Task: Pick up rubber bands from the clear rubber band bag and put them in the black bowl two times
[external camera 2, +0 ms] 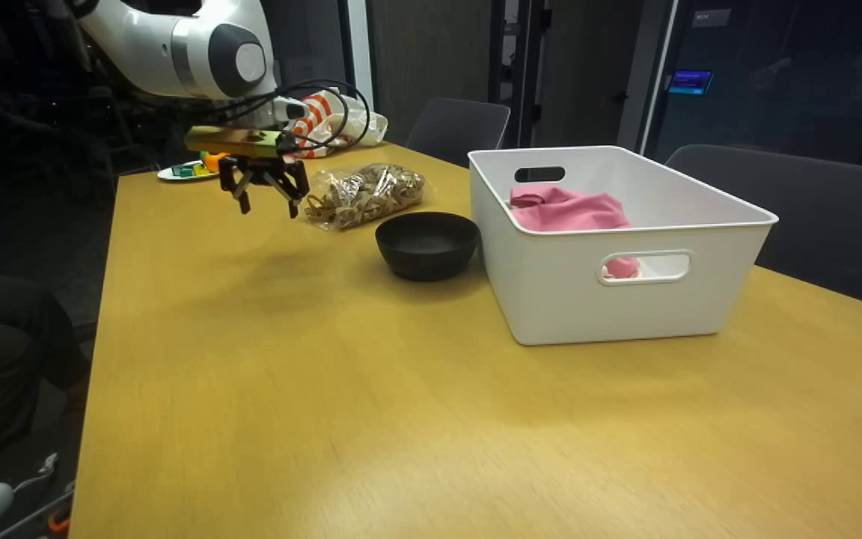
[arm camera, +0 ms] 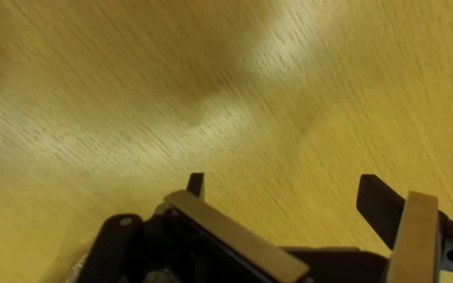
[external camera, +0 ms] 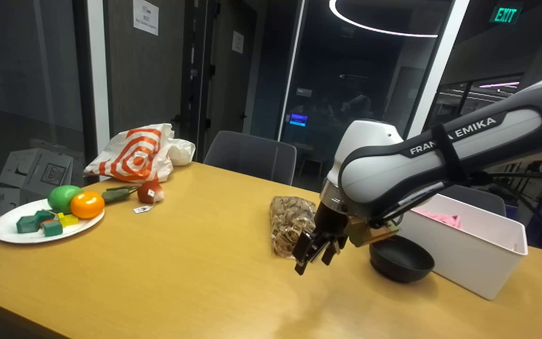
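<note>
The clear rubber band bag [external camera: 291, 220] lies on the table, mottled tan with the rubber bands inside; it also shows in an exterior view [external camera 2: 371, 193]. The tan rubber bands [external camera 2: 356, 201] show through the plastic; I see none loose. The black bowl [external camera: 400, 263] stands upright beside the white box; its inside [external camera 2: 428, 243] looks dark, with no bands visible. My gripper [external camera: 313, 264] is open and empty above the table, beside the bag; it also shows in an exterior view [external camera 2: 269, 209]. In the wrist view its spread fingertips [arm camera: 283, 186] have bare wood between them.
A white box [external camera 2: 610, 307] with pink cloth [external camera 2: 567, 209] stands right against the bowl's side. A white plate [external camera: 5, 230] of toy food, a red toy vegetable [external camera: 150, 192] and a red-and-white striped bag [external camera: 134, 155] are at the table's far end.
</note>
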### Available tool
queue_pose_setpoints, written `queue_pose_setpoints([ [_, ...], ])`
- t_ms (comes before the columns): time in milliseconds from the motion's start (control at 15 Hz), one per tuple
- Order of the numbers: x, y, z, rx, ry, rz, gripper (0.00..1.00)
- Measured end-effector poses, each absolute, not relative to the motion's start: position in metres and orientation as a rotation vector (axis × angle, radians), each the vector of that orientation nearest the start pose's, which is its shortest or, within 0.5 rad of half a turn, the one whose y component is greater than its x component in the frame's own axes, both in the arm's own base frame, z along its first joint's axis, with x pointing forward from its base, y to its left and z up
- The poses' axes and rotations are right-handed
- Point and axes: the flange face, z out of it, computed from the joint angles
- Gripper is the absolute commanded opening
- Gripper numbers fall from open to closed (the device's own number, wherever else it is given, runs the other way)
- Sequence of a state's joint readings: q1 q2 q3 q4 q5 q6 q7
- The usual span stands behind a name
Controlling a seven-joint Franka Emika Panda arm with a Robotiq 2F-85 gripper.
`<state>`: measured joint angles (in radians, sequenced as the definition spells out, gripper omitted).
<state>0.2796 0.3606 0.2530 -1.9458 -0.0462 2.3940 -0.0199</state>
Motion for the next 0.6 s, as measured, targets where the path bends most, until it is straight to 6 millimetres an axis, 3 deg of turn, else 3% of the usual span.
queue_pose_setpoints([
  [333,0.548,0.320,0.309,-2.874,-0.821,-0.242,1.00],
  [600,0.565,0.315,0.307,-2.852,-0.778,-0.349,1.00],
])
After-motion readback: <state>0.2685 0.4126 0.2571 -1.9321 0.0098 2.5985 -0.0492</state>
